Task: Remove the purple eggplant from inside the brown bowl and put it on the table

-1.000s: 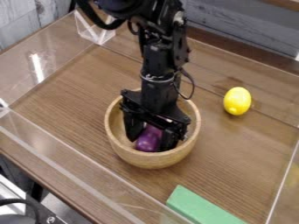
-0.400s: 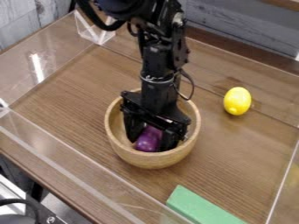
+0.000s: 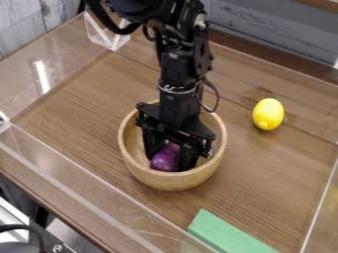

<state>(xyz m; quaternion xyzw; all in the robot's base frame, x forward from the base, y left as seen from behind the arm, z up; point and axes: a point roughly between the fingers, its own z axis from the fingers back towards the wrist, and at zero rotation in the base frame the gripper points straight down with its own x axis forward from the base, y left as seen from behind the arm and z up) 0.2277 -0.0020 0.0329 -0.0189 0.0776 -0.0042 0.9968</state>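
**Arm reaches into bowl, eggplant between its fingers**

Your table (image 3: 93,109), dark wood grain, is fenced by clear walls (image 3: 27,158) on the near and left sides, with bare wood open to the left of the bowl and toward the back. The black arm (image 3: 183,59) comes in from the upper left and drops straight down, wrist vertical, into the brown bowl (image 3: 173,174), which sits mid-table, well clear of the walls. Your gripper (image 3: 171,155) is down inside the bowl, its fingers on either side of the purple eggplant (image 3: 165,158), which lies on the bowl's floor, toward the near side. The fingers stand close against the eggplant, but you cannot tell from this angle whether they are pressing on it or only framing it. A green block (image 3: 231,233) lies flat at the near edge, to the right, partly cut off by the picture. A yellow lemon (image 3: 268,114) rests on the wood to the right of the bowl, apart from it.
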